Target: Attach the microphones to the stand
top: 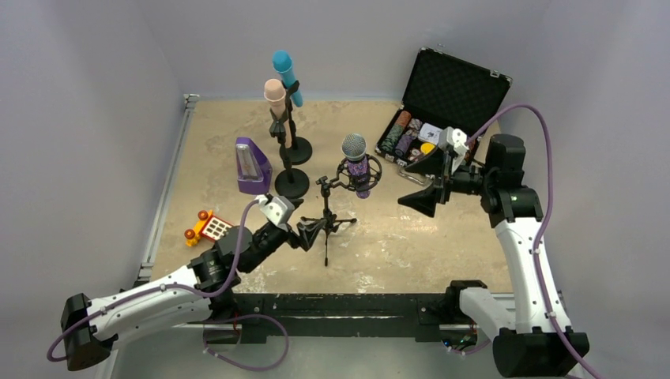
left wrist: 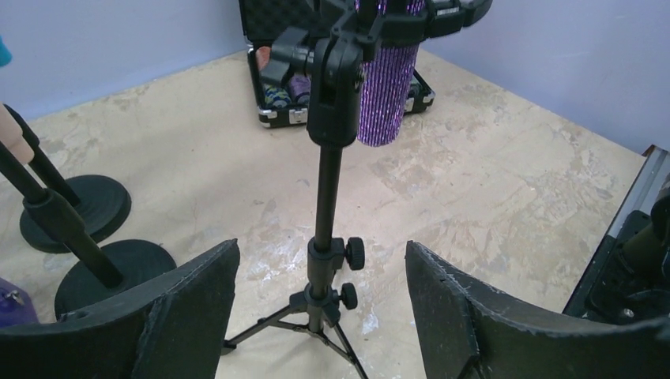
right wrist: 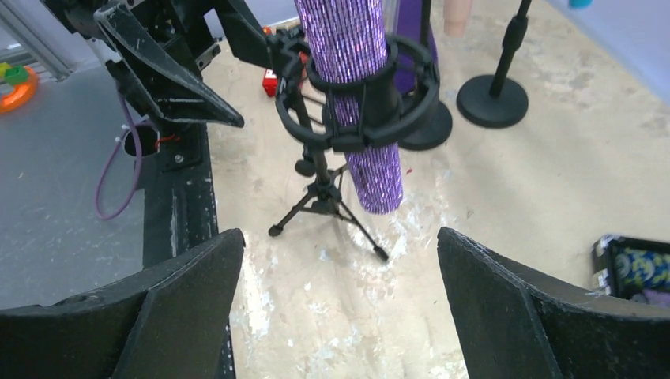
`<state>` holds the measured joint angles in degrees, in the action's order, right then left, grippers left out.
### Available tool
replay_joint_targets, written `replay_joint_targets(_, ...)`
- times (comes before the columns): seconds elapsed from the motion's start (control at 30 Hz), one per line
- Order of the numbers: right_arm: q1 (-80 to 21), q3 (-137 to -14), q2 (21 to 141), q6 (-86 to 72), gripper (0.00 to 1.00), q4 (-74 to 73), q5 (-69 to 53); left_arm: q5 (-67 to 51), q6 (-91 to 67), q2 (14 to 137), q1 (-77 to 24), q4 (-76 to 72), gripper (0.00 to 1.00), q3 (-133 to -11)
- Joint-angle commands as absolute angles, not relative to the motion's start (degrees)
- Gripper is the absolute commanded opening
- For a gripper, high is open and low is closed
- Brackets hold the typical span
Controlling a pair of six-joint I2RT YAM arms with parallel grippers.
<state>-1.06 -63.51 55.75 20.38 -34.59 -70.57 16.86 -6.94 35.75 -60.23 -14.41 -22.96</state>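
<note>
Likely grasp step: purple microphone (top: pixel 355 162) seated in tripod stand (top: pixel 326 225). Jaws apart, empty: left gripper (top: pixel 312 230), right gripper (top: pixel 404 188). Next: close left gripper on stand's pole.

- We see a black tripod stand (left wrist: pixel 328 181) at centre frame, its pole upright.
- Our left gripper (left wrist: pixel 322 251) fills the bottom, with its fingers spread wide on either side of the pole and clear of it.
- At top centre, the glittery purple microphone (left wrist: pixel 387 87) sits in the stand's ring mount.
- At left stand two round stand bases (left wrist: pixel 87 209).
- Behind, at the top, lies a black case (left wrist: pixel 272 110).
</note>
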Motion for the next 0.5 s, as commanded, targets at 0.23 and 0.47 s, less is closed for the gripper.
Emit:
replay_joint_targets(0.23,1.92,-53.12,54.12,22.2,0.97,-25.52,-75.7,15.36,-4.1,45.45,-59.95,-22.56,0.71,-22.81)
replay_joint_targets(0.47,2.5,-50.51,52.98,21.94,0.97,-23.63,-77.91,17.9,-1.43,52.93,-58.91,-28.42,0.61,-26.24)
